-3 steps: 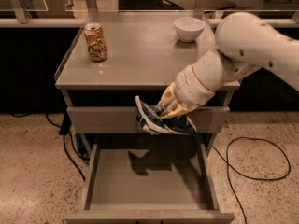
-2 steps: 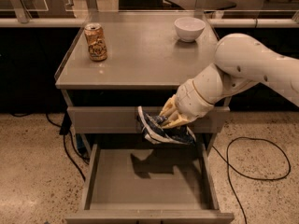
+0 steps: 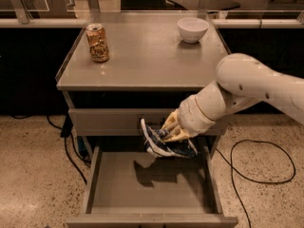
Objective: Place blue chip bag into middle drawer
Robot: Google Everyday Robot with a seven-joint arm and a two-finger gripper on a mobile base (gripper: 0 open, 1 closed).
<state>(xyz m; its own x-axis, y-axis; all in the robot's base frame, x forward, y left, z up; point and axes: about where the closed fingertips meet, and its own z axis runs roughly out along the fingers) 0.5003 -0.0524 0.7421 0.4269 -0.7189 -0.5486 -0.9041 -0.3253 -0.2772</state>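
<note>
Camera view shows the fingers (image 3: 172,126) clamped on the blue chip bag (image 3: 164,145) above the open middle drawer (image 3: 142,194).

Dim-ish overhead light, counter (image 3: 152,56) sheen; gripper (image 3: 169,133) clutching blue chip bag (image 3: 160,146) shadows the middle drawer (image 3: 142,191) beneath.

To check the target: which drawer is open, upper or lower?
The lower one, the middle drawer, is pulled out, bottom showing; the upper drawer is shut. The gripper holds the blue chip bag above the open one.
</note>
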